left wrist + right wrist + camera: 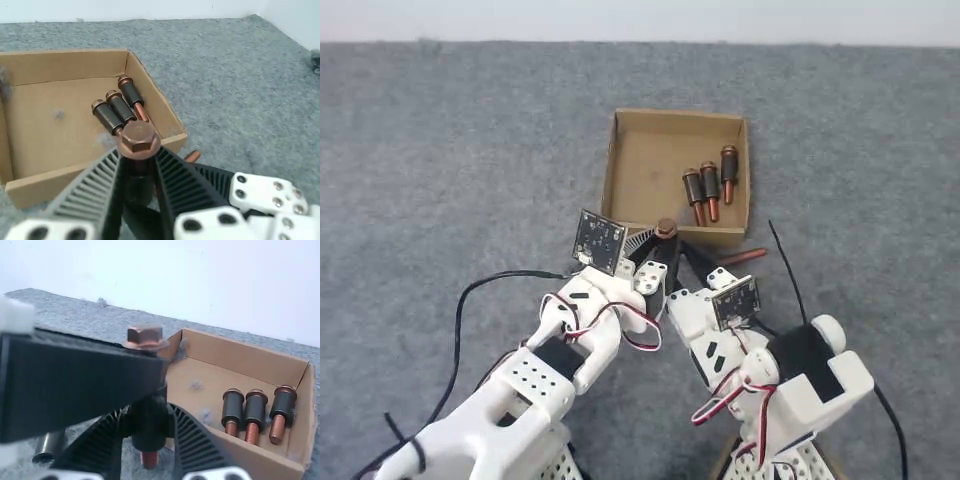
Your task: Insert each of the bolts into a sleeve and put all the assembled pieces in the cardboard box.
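Jaws of the left gripper (pixel 137 167) are pinched on a bolt just under its copper hex head, and the bolt (pixel 139 140) stands upright in a dark sleeve. The right gripper (pixel 150 415) has its ribbed jaws pressed against that sleeve lower down, with the bolt's threaded tip poking out beneath. In the high view the two grippers meet at the near wall of the cardboard box (pixel 611 170). I cannot tell whether the held piece is above the rim or just outside it.

Three assembled pieces (pixel 710 188) lie side by side in the box beside its right-hand wall, threads towards the arms; the rest of the box floor is bare cardboard. A loose bolt (pixel 745 256) lies on the grey worktop (pixel 440 150) just outside the box's near right corner, near the right gripper. The worktop runs wide on either side of the box to the white wall behind. A black cable (pixel 460 330) loops by the left arm.

In the left wrist view the loose bolt is half hidden behind the jaws. In the right wrist view an empty sleeve (pixel 47 450) lies on the worktop, partly covered by the other arm's black jaw.
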You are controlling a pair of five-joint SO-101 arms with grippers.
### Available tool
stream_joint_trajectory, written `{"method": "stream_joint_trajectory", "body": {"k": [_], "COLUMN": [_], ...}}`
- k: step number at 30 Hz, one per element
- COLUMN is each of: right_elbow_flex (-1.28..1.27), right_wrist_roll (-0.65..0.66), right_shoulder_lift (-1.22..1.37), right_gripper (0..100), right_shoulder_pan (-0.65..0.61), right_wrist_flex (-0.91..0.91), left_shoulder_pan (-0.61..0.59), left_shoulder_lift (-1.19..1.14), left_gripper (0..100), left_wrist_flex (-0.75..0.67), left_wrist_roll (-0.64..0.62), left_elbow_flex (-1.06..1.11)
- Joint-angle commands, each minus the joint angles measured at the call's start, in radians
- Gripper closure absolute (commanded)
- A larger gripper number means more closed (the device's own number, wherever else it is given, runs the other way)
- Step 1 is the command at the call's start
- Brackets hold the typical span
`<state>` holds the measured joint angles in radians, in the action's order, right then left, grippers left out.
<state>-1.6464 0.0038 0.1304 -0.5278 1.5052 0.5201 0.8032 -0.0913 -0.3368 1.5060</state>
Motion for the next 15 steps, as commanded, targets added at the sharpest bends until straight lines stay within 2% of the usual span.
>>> {"method": "stream_joint_trajectory", "body": {"k": [1, 6, 12, 15], "right_elbow_flex": [-0.028, -0.028, -0.028, -0.028], "right_wrist_roll": [0.009, 0.009, 0.009, 0.009], "right_shoulder_lift": [-0.047, -0.047, -0.047, -0.047], "right_gripper": [99.2, 99.2, 99.2, 99.2], "right_shoulder_pan": [0.025, 0.024, 0.024, 0.024], "right_wrist_flex": [0.012, 0.010, 0.010, 0.008], "left_shoulder_pan": [0.032, 0.034, 0.034, 0.034], "left_shoulder_lift": [0.021, 0.023, 0.023, 0.023], "left_gripper": [99, 98, 86, 85], "left_wrist_flex": [-0.015, -0.015, -0.011, -0.015], "left_wrist_roll": [0.003, 0.002, -0.002, -0.002], "left_elbow_flex": [0.001, -0.004, 0.004, 0.010]}}
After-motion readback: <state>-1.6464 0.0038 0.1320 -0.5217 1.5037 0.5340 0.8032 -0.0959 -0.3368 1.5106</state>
